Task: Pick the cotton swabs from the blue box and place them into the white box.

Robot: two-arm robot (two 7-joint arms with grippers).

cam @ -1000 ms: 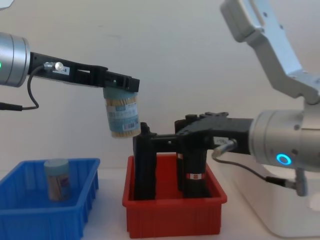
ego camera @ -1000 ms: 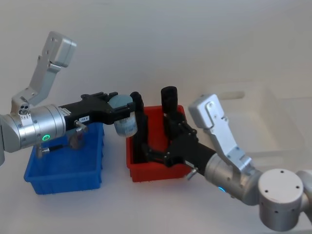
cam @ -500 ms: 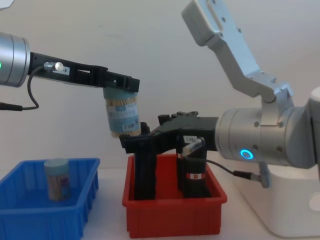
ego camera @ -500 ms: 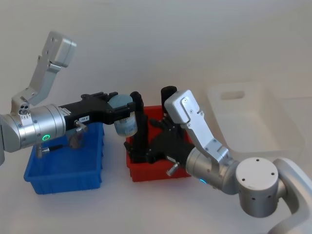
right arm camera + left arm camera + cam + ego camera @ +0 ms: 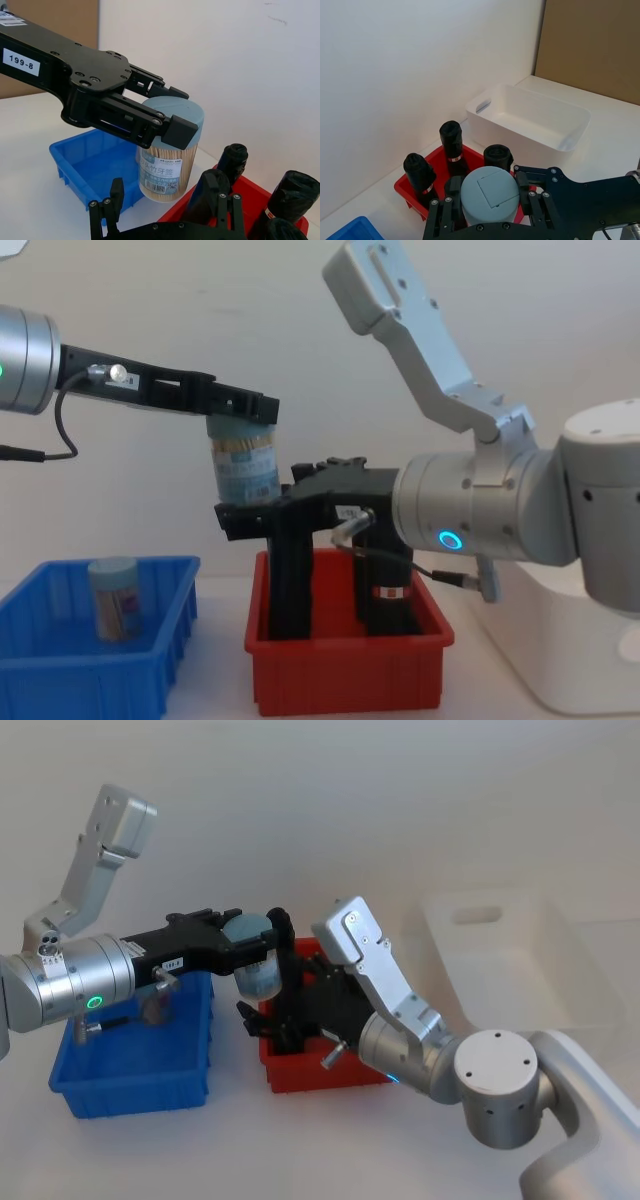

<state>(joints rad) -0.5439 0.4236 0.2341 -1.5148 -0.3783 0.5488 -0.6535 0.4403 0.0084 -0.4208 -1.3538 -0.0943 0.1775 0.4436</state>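
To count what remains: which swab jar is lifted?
The jar in the left gripper, held by its lid in the air; the other jar stands in the blue box.

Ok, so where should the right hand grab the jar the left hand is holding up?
Around the clear body of the jar, below the lid, coming from the robot's right. The left hand clamps the lid; the body hangs free, facing the open right hand.

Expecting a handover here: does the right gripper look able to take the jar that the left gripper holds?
Probably yes. The left gripper clamps the cotton swab jar at its lid, leaving the body bare. The open right gripper sits close by its lower end, with nothing between.
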